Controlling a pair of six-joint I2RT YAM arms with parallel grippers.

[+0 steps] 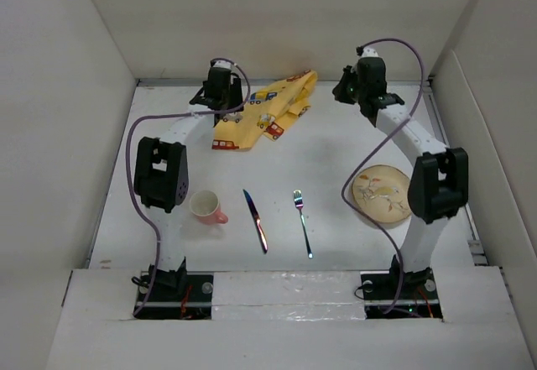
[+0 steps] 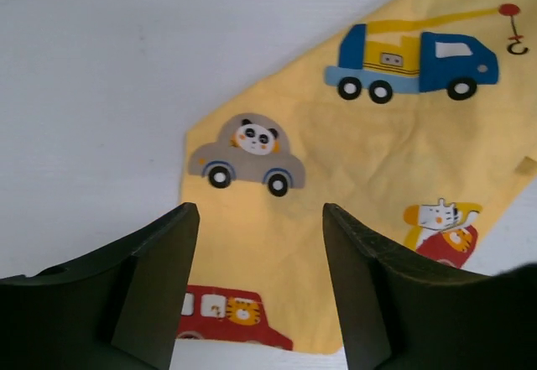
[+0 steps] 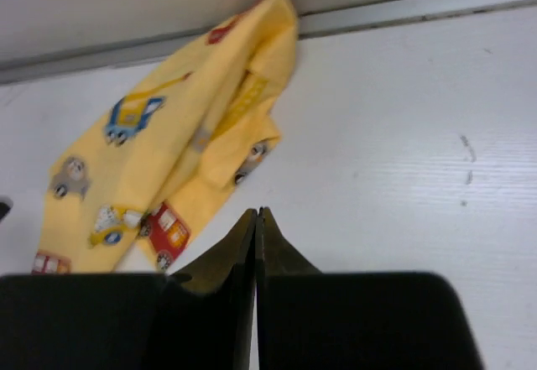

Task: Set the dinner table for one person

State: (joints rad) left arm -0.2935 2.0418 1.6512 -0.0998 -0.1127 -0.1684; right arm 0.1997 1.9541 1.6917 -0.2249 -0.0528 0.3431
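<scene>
White, matte and rigid, surface (image 1: 336,148) is filling the walled bay, judged fixed, not for grasping. Yellow cloth mat (image 1: 267,112) is lying crumpled at its far edge, likely light and limp, best pinched at a corner; cup (image 1: 206,207), knife (image 1: 255,220), fork (image 1: 303,222) and plate (image 1: 382,194) are sitting nearer. Left gripper (image 2: 260,219) is hovering wide open, empty, above the mat; right gripper (image 3: 257,215) is hanging pressed shut, empty.

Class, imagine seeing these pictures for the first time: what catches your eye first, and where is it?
The crumpled yellow cloth mat printed with cartoon vehicles stands out at the far edge of the white dinner table, with the open left gripper over it and the shut right gripper to its right. Along the near side sit a pink cup, knife, fork and patterned plate, left to right.
</scene>
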